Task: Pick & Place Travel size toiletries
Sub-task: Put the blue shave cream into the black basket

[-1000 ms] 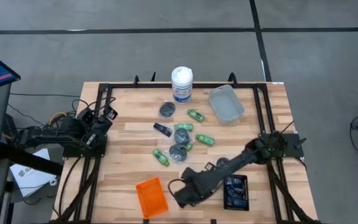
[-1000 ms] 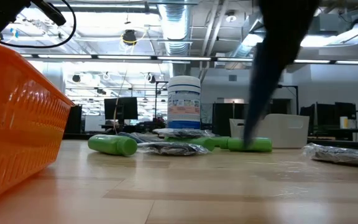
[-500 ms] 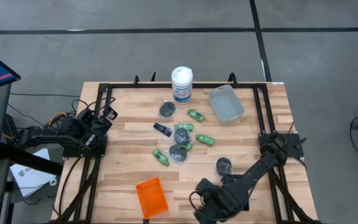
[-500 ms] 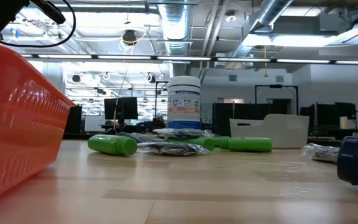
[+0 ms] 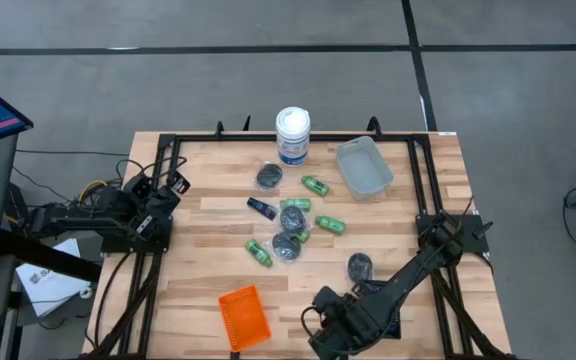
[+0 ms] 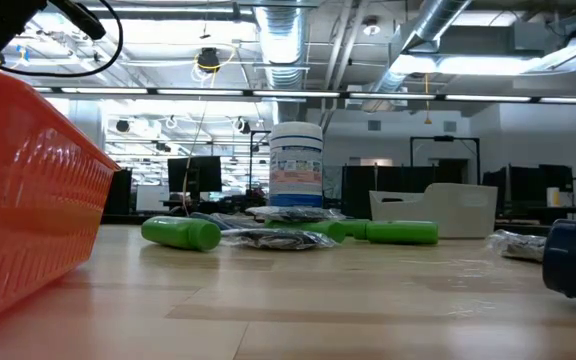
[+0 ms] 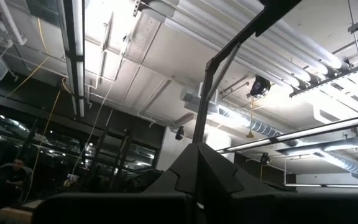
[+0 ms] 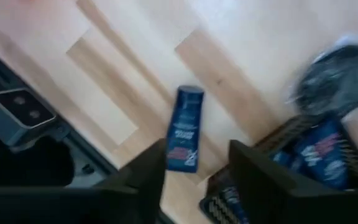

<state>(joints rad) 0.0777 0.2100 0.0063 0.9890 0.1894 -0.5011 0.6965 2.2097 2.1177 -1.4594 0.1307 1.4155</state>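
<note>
Travel size toiletries lie mid-table: green bottles (image 5: 329, 224), a dark blue tube (image 5: 261, 207) and wrapped dark pucks (image 5: 287, 245); one more puck (image 5: 359, 266) lies apart. My right gripper (image 5: 326, 335) points down near the table's front edge, open (image 8: 197, 149). Below it another dark blue tube (image 8: 185, 127) lies flat on the wood, also seen low (image 6: 573, 258). The black tray (image 8: 309, 155) beside it holds blue tubes. My left gripper (image 5: 173, 183) rests shut at the table's left edge.
An orange tray (image 5: 243, 317) sits at the front, left of my right gripper. A clear tray (image 5: 363, 165) and a tall white canister (image 5: 293, 133) stand at the back. My right arm crosses over the black tray in the high view.
My right gripper has moved toward the table's right and near edges, leaving the low view. Its arm now covers the black tray. A dark blue tube has come to lie on the table at the low view's right.
</note>
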